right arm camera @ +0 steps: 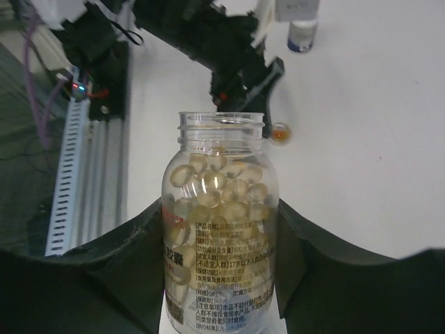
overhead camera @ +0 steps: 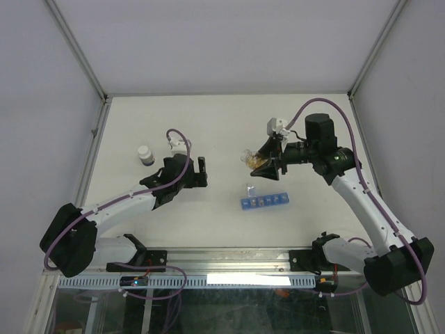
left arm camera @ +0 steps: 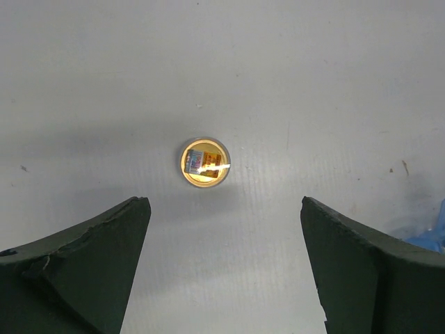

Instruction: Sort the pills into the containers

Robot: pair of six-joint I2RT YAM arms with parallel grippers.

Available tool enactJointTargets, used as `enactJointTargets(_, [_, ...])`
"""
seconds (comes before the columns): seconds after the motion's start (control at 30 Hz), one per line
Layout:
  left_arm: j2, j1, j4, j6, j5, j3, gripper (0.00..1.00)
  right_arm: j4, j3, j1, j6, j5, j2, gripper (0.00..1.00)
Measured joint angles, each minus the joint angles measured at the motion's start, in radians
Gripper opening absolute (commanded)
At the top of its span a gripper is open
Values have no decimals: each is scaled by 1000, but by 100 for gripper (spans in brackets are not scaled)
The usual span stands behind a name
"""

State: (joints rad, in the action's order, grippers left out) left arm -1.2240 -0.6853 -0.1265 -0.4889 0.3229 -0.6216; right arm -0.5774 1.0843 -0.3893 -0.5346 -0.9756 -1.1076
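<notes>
Tabletop (overhead camera: 208, 125), pill bottle (right arm camera: 219, 174) (right tool (right arm camera: 218, 233))

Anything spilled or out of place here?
A small amber round thing lies on the table ahead of the left fingers, away from the blue organiser and the open pill bottle in the right fingers. Maybe the bottle's lid.

The pill bottle (right arm camera: 221, 229) is clear, glossy plastic with a ridged neck and a printed film label. The capsules (right arm camera: 208, 184) inside are translucent yellow and shiny. Towards the bench's near edge, the pill organiser (overhead camera: 264, 202) is translucent blue plastic. The bench top (left arm camera: 313, 83) is matt white and faintly ribbed. The fingers (left arm camera: 76, 271) of the left gripper (left arm camera: 224, 200) are matt black with rough edges.
</notes>
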Motion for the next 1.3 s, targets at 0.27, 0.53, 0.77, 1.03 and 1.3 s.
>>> enactJointTargets(0.27, [-81, 0, -78, 31, 39, -65, 95, 253, -187, 94, 212, -270, 18, 0])
enactJointTargets(0.53, [-92, 0, -49, 37, 10, -55, 98, 312, -222, 122, 252, -331, 31, 0])
enactJointTargets(0.77, [-92, 0, -17, 80, -10, -45, 99, 311, -222, 126, 230, -345, 35, 0])
enactJointTargets(1.03, [-92, 0, 13, 90, -50, -16, 99, 311, -222, 131, 222, -350, 35, 0])
enactJointTargets(1.3, [-92, 0, 23, 106, -69, -8, 99, 311, -222, 146, 220, -350, 35, 0])
